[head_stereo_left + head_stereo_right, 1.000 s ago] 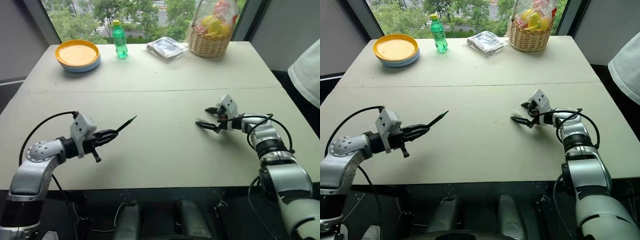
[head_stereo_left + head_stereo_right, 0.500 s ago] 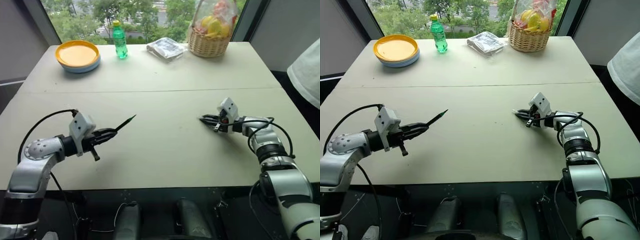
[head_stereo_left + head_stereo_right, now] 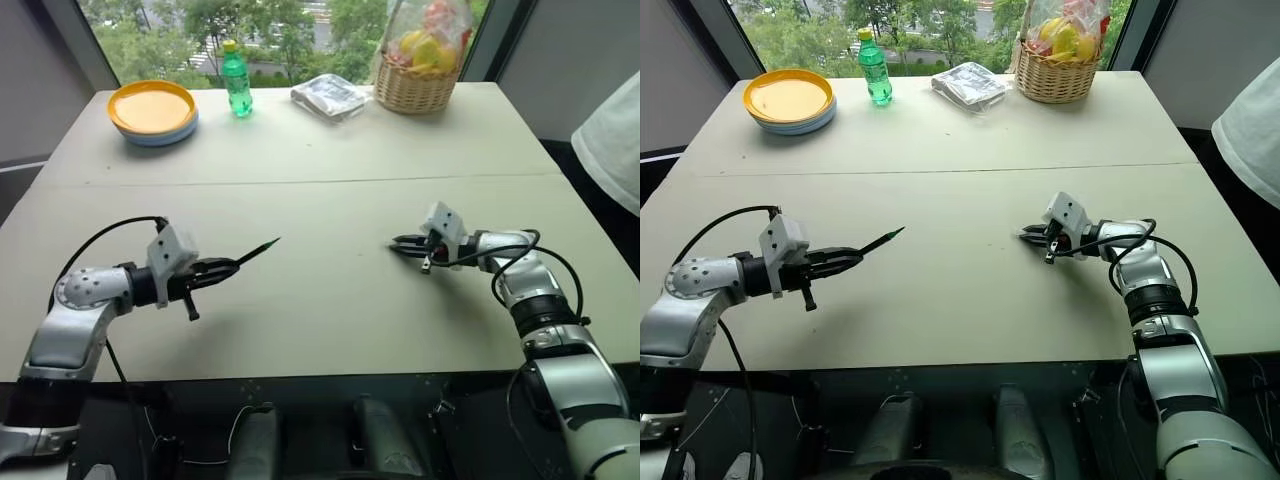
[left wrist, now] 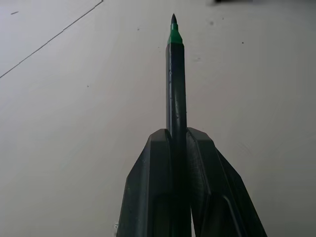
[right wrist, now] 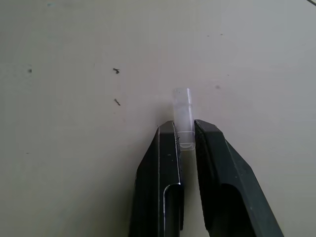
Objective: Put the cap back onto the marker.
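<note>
My left gripper (image 3: 225, 266) is shut on the marker (image 4: 176, 94), a thin dark green stick whose green collar and dark tip (image 4: 173, 22) stick out past the fingers toward the table's middle. Over the right half of the table my right gripper (image 3: 398, 243) is shut on the cap (image 5: 182, 116), a small clear whitish sleeve that juts from between the fingertips. The two grippers point toward each other, with a wide stretch of beige table between the marker's tip and the cap.
At the far edge stand a stack of orange and blue plates (image 3: 153, 110), a green bottle (image 3: 237, 79), a clear plastic packet (image 3: 328, 95) and a wicker basket of fruit (image 3: 423, 62). A person's white sleeve (image 3: 612, 135) shows at the right edge.
My right gripper closed on the cap and drew slightly left. The left arm with the marker barely shifted.
</note>
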You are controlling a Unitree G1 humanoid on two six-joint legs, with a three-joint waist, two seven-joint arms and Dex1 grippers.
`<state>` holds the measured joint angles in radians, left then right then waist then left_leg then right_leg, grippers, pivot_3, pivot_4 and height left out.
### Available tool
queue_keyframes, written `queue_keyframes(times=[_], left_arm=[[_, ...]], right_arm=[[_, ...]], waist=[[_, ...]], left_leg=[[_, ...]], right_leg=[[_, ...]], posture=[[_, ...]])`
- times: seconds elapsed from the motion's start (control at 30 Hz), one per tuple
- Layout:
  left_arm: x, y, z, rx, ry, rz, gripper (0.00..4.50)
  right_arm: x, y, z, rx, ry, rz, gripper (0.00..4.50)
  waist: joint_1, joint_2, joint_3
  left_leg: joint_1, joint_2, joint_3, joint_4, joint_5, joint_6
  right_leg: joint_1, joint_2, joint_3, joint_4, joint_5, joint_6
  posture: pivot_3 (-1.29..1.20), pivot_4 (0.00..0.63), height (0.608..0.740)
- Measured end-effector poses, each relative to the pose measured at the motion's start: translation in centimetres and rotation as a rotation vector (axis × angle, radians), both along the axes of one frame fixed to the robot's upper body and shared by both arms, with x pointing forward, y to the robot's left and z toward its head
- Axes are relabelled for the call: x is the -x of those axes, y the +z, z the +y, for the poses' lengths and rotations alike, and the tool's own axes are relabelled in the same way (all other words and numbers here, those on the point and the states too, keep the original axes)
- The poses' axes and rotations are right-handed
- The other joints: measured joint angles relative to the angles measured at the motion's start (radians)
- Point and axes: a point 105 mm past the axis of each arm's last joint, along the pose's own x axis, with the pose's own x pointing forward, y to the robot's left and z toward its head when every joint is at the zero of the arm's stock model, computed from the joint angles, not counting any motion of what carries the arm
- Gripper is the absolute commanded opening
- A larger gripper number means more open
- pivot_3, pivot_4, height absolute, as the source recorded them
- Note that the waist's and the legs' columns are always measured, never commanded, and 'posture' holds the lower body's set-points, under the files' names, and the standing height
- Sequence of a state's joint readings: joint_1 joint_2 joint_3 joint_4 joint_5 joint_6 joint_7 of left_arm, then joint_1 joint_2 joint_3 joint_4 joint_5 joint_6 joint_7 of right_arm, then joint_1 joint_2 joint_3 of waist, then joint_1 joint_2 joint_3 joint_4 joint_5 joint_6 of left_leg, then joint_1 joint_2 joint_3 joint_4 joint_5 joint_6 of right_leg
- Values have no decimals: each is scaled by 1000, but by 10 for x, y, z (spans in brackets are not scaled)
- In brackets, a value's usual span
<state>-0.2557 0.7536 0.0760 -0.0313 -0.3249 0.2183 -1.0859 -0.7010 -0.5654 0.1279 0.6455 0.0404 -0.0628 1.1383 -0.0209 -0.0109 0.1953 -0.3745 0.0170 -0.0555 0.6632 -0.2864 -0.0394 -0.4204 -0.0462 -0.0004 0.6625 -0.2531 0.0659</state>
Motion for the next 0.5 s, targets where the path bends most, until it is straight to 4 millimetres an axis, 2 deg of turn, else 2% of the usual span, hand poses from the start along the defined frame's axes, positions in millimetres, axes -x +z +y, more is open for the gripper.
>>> queue_keyframes(times=[0.07,0.17,0.5], left_arm=[[-3,5,-4,-18,-39,-33,0],[-5,1,-8,-51,-90,-32,0],[-21,-11,-12,-171,-166,-45,0]], right_arm=[[4,11,13,48,77,-52,42],[12,20,26,120,166,-111,42],[19,24,51,195,267,-163,42]], waist=[[1,0,0],[3,0,0],[4,0,0]], left_leg=[[0,0,0,0,0,0],[0,0,0,0,0,0],[-1,0,0,0,0,0]], right_leg=[[0,0,0,0,0,0],[0,0,0,0,0,0],[-1,0,0,0,0,0]], posture=[[0,150,740],[0,150,740],[0,150,740]])
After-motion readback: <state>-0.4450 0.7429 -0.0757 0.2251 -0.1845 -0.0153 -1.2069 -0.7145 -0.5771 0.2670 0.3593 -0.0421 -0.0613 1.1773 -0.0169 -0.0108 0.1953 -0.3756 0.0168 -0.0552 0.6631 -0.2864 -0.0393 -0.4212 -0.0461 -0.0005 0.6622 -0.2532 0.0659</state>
